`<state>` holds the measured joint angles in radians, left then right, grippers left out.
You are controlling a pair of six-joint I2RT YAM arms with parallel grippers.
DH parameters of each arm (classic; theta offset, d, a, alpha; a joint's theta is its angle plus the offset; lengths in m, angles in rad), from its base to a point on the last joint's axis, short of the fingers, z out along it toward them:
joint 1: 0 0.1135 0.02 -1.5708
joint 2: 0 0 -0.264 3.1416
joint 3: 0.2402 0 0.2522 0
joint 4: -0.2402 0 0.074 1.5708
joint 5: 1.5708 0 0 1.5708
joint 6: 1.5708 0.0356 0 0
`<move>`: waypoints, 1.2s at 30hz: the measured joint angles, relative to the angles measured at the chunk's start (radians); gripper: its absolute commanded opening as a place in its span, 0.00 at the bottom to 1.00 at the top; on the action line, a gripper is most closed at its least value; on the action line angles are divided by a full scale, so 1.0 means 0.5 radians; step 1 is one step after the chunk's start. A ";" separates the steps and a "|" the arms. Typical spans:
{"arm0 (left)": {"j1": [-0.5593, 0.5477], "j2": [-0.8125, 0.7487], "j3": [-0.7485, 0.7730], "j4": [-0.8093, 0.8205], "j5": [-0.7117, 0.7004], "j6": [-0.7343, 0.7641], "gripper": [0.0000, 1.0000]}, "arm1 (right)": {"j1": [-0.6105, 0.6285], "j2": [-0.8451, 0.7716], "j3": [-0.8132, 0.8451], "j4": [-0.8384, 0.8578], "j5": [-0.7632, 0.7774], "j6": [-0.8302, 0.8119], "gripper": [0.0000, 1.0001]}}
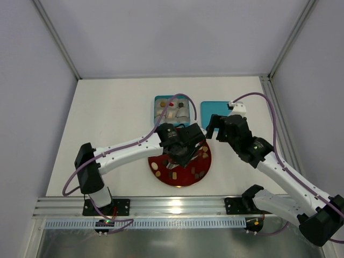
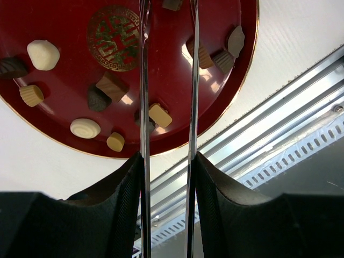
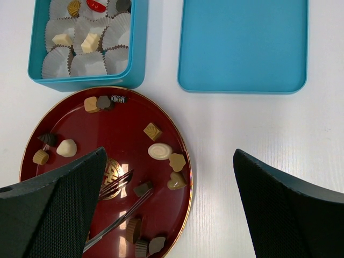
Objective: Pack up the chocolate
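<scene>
Many chocolates point(image 3: 160, 151) dot the red plate point(image 3: 131, 115) at lower centre; left fingers point(image 2: 115, 215) clasp metal tweezers point(image 2: 143, 97), right fingers point(image 3: 59, 199) spread wide.

Top view, twelve o'clock at the far wall. A red plate point(image 3: 129, 129) dotted with chocolates point(image 3: 160, 151) sits toward six o'clock. The left arm point(image 1: 129, 148) reaches in from eight o'clock over the plate's centre, and tweezers point(image 2: 144, 80) in its gripper point(image 2: 167, 156) slant above the plate. A box point(image 3: 86, 83) sits just beside the rim at twelve o'clock, with a lid point(image 3: 242, 48) at one o'clock and a narrow bare strip between them. The right gripper point(image 3: 167, 153), jaws wide, hangs over the lid's near edge. Bare table spans nine to eleven o'clock.
</scene>
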<state>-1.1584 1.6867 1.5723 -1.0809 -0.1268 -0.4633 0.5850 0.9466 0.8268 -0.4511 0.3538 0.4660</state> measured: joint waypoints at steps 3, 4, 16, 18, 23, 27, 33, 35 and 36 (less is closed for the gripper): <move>0.000 0.025 0.000 0.001 0.002 0.005 0.41 | 0.000 -0.009 0.000 -0.002 0.002 0.000 1.00; 0.000 0.033 0.000 0.002 0.002 0.007 0.41 | 0.000 -0.013 0.000 -0.002 0.004 0.001 1.00; 0.000 0.106 0.000 0.031 0.013 0.035 0.40 | -0.006 -0.027 0.000 -0.034 0.022 -0.001 1.00; 0.000 0.109 0.000 0.032 0.013 0.039 0.40 | -0.008 -0.027 0.000 -0.043 0.024 -0.001 1.00; 0.000 0.115 0.000 0.031 0.011 0.047 0.36 | -0.008 -0.027 0.000 -0.055 0.029 -0.001 1.00; 0.000 0.118 0.000 0.031 0.008 0.051 0.29 | -0.009 -0.027 0.000 -0.058 0.034 -0.001 1.00; 0.000 0.122 0.000 0.029 -0.018 0.054 0.22 | -0.009 -0.027 0.000 -0.058 0.037 -0.001 1.00; 0.000 0.122 0.000 0.028 -0.027 0.056 0.22 | -0.009 -0.027 0.000 -0.057 0.037 -0.001 1.00; 0.000 0.122 0.001 0.027 -0.033 0.057 0.22 | -0.009 -0.027 0.000 -0.057 0.037 -0.001 1.00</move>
<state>-1.1584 1.7477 1.5726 -1.0672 -0.1432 -0.4347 0.5804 0.9333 0.8268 -0.4797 0.3721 0.4656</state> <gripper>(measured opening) 0.293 0.996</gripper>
